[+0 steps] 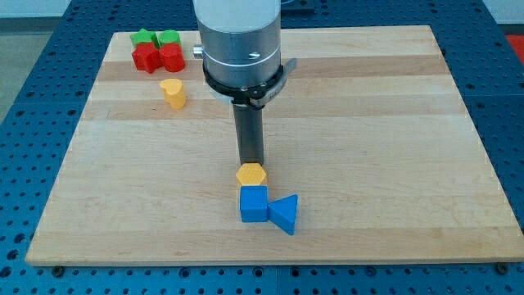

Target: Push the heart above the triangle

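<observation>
Yellow and heart-shaped, the task's block (173, 93) lies well apart from my tip (250, 162), up toward the view's top and off to the view's left of it, on bare wood with nothing touching it. The blue triangle (285, 213) sits the other way from the end effector, below it and slightly to the view's right, pressed against the right side of a blue cube (253, 204). My tip, the lower end of the straight dark rod, stands just above a yellow-orange hexagon (251, 174), at or very near its top edge; whether they touch cannot be told. That hexagon in turn rests against the top of the blue cube, so the three blocks form a tight cluster directly below the end effector. The rod has no jaws and holds nothing. Farther out than the heart, toward the view's top left, four blocks huddle together: a green star (144, 38) and a green cylinder (168, 38) above a red block (146, 57) and a second red block (171, 57). All rest on the pale wooden tabletop (393, 123).
</observation>
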{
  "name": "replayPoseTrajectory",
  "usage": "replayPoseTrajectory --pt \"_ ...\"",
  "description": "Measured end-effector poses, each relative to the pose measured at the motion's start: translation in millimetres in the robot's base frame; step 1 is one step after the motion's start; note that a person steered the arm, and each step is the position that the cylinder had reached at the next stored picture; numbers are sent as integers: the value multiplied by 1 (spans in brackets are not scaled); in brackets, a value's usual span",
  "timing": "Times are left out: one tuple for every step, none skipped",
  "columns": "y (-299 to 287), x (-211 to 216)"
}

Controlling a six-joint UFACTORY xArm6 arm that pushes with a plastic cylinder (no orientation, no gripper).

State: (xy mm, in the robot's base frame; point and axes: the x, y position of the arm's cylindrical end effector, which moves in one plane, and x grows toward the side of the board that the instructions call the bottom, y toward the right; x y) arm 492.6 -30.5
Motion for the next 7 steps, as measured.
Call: replayPoseTrajectory --pt "0 11" --pt "0 13" --pt "-24 3" --pt "-72 -21" --pt "-123 -50" --pt "-169 -75" --pt "-201 -95"
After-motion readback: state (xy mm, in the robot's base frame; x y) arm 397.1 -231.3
